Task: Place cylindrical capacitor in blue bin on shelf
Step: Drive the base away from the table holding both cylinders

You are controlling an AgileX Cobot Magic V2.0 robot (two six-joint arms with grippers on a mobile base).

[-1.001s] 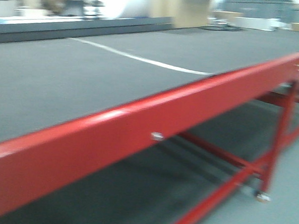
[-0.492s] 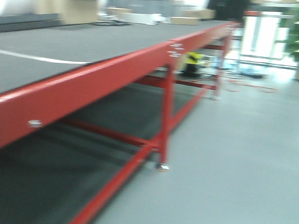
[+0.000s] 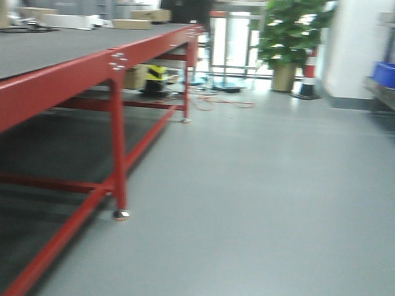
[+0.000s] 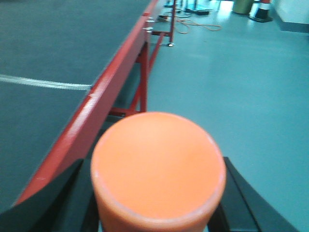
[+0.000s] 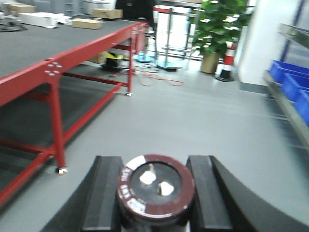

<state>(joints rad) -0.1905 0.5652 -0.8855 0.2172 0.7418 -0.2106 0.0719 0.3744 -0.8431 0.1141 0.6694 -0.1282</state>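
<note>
Left wrist view: the left gripper [image 4: 155, 166] is seen closed on an orange cylinder [image 4: 158, 174]. The cylinder is flanked on both sides by the dark fingers [image 4: 239, 193], and its flat top is turned to the camera. It is held above the red front rail of a long table [image 4: 104, 104]. The table's grey top is crossed by a pale line [image 4: 43, 83].

Front view, blurred: the same red-framed table is recorded along the left side. Boxes [image 3: 141, 14] are noted at its far end. A yellow-and-black object [image 3: 155, 77] is seen underneath it, on the lower level. An orange cable [image 3: 219, 100] is strewn on the grey floor [image 3: 260, 203] beyond the table's end. Further right, a potted plant [image 3: 288, 34] is noted, with a red-and-white cone [image 3: 310, 74] just beside it. At the far right edge, blue bins [image 3: 392, 74] are seen resting on the shelf [image 3: 386, 97].

Right wrist view: the cylindrical capacitor [image 5: 155, 188] is gripped upright in the right gripper [image 5: 155, 174]. Its jaws are closed only as far as the capacitor's width, with a finger set against each side. A dark sleeve with pale print and two pale terminals on the top face are made out. The capacitor is carried above the floor, well apart from the bins at the right.
</note>
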